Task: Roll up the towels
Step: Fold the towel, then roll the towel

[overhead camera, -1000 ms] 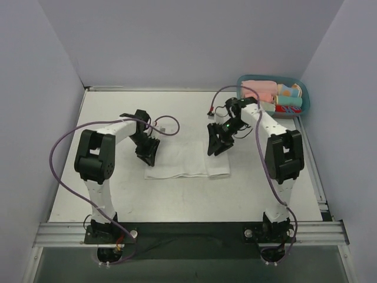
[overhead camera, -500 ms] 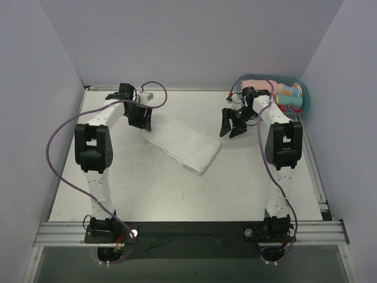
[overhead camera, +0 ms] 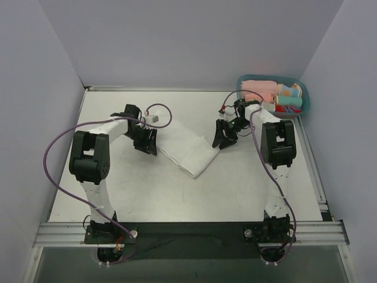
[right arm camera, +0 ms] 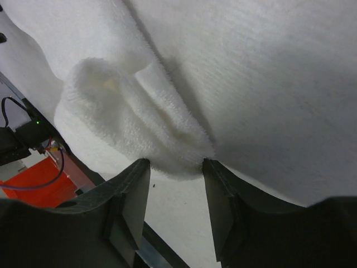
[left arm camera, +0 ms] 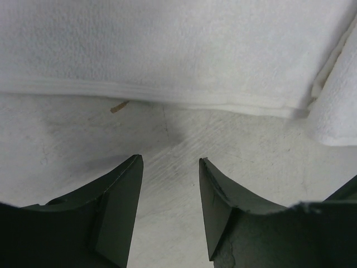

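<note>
I see my left pincer (left arm camera: 170,162) and right pincer (right arm camera: 175,164) both agape, gripping nothing, flanking the white towel (overhead camera: 185,144) mid-surface (overhead camera: 118,188).

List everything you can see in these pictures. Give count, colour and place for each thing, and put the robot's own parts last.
towel: one, white, lying slantwise on the table between the two claws
basket: one, teal, far right corner of the table
rolled cloths: several, pink and mixed colours, inside the basket
table: one, white, under everything
cables: two, purple, looping along the arms
left claw: one, black, open, at the towel's left end
right claw: one, black, open, at the towel's right edge
</note>
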`<act>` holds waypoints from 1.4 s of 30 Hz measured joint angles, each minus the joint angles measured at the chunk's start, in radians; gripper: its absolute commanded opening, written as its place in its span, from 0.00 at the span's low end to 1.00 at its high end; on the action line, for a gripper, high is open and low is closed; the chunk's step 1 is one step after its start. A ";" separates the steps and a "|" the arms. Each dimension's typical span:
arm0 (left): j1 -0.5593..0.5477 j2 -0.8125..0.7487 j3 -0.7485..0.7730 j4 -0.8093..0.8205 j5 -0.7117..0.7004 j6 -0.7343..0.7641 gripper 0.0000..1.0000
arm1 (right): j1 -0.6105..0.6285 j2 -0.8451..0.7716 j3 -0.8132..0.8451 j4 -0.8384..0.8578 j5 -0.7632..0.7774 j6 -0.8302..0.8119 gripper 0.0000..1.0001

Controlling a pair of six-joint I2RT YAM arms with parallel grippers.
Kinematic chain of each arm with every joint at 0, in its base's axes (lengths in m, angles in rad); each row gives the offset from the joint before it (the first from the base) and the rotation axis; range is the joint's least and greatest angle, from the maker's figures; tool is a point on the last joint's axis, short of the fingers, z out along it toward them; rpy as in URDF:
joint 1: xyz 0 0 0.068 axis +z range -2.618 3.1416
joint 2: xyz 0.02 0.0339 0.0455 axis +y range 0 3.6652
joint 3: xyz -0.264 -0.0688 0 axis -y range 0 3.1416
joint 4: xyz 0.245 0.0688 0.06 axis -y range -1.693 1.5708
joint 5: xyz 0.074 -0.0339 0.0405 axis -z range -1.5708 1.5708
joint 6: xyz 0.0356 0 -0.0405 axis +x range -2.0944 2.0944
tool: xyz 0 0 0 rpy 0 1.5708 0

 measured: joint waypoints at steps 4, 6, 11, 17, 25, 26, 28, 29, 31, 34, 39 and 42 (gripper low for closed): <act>-0.011 0.051 0.036 0.021 0.023 -0.002 0.54 | 0.024 -0.004 -0.104 -0.004 -0.040 0.014 0.38; -0.019 0.080 0.076 0.024 0.035 -0.002 0.54 | 0.038 -0.027 -0.161 0.000 -0.060 0.017 0.38; -0.039 0.183 0.223 0.026 0.061 0.000 0.52 | 0.094 -0.108 -0.319 0.006 -0.077 0.022 0.38; -0.047 0.322 0.447 0.021 0.080 0.014 0.59 | 0.187 -0.230 -0.442 -0.005 -0.138 0.045 0.42; 0.004 0.200 0.332 0.023 0.146 0.080 0.73 | 0.138 -0.367 -0.351 -0.033 -0.145 0.041 0.43; 0.011 0.145 0.281 0.024 0.151 0.091 0.75 | 0.128 -0.373 -0.319 -0.028 -0.142 0.042 0.43; 0.019 0.002 0.164 0.042 0.153 0.117 0.80 | 0.123 -0.370 -0.239 -0.006 -0.132 0.049 0.42; 0.018 -0.072 0.114 0.050 0.153 0.132 0.80 | 0.128 -0.364 -0.200 0.008 -0.132 0.052 0.41; 0.002 -0.209 0.034 0.072 0.148 0.162 0.80 | 0.144 -0.333 -0.121 0.025 -0.133 0.062 0.40; -0.087 -0.380 -0.064 0.113 0.066 0.226 0.80 | 0.174 -0.240 -0.033 0.059 -0.137 0.064 0.35; -0.385 -0.464 -0.198 0.194 -0.129 0.334 0.80 | 0.201 -0.055 -0.029 0.078 -0.116 0.057 0.28; -0.510 -0.451 -0.263 0.207 -0.223 0.386 0.79 | 0.204 0.008 -0.072 0.089 -0.069 0.066 0.22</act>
